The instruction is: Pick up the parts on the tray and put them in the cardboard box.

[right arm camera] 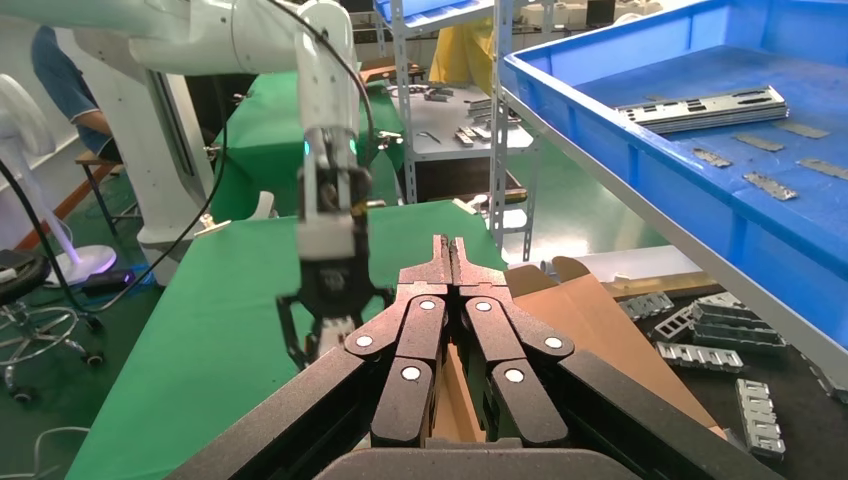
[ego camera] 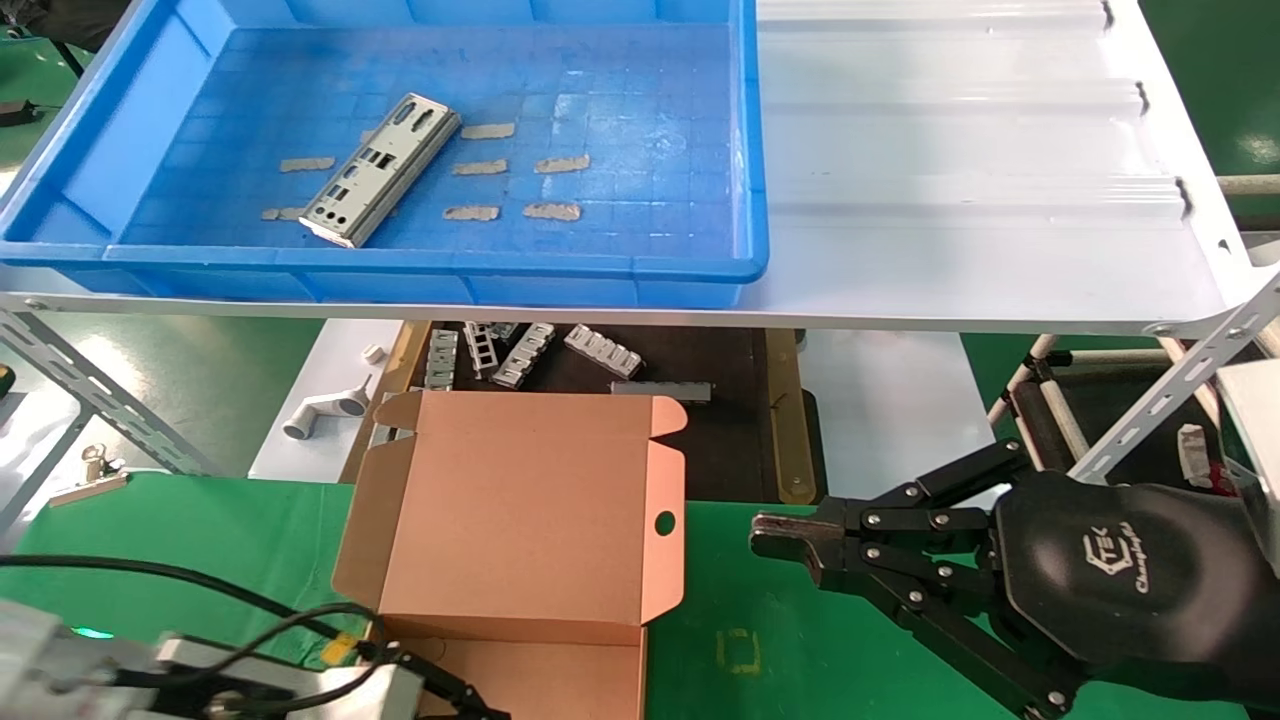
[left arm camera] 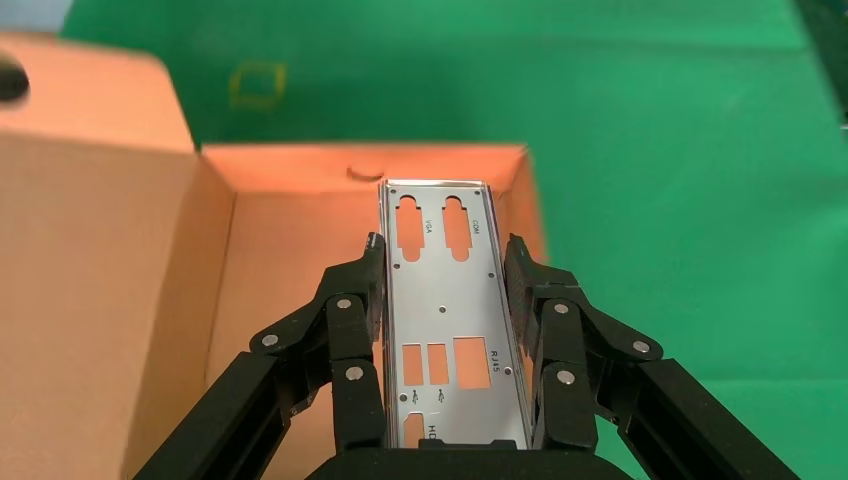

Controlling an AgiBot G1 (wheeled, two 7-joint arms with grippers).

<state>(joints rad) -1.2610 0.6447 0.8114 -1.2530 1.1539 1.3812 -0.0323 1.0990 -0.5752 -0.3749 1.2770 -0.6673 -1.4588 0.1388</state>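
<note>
Part [left arm camera: 445, 320], a silver plate with punched port cut-outs, sits clamped lengthwise between the fingers [left arm camera: 362, 330] of the left gripper [left arm camera: 445, 262], one finger pressed against each long edge. It hangs over the open cavity of the cardboard box [left arm camera: 120, 260], its far end pointing toward the box's far wall; whether it touches the floor of the box cannot be told. In the head view the box [ego camera: 520, 510] stands on the green table [ego camera: 820, 640] with its lid raised and a round hole in one side flap. A second part [ego camera: 380, 170] lies tilted on the grid floor of the blue tray [ego camera: 400, 265], among several beige tape strips [ego camera: 555, 163]. The tray rests on a white ridged sheet [ego camera: 960, 200] above and behind the box. Grey slotted metal pieces [ego camera: 525, 352] lie on a dark surface below the sheet. The right gripper [ego camera: 765, 535] hovers over the green table beside the box, its fingers [right arm camera: 440, 262] pressed together with nothing between them.
</note>
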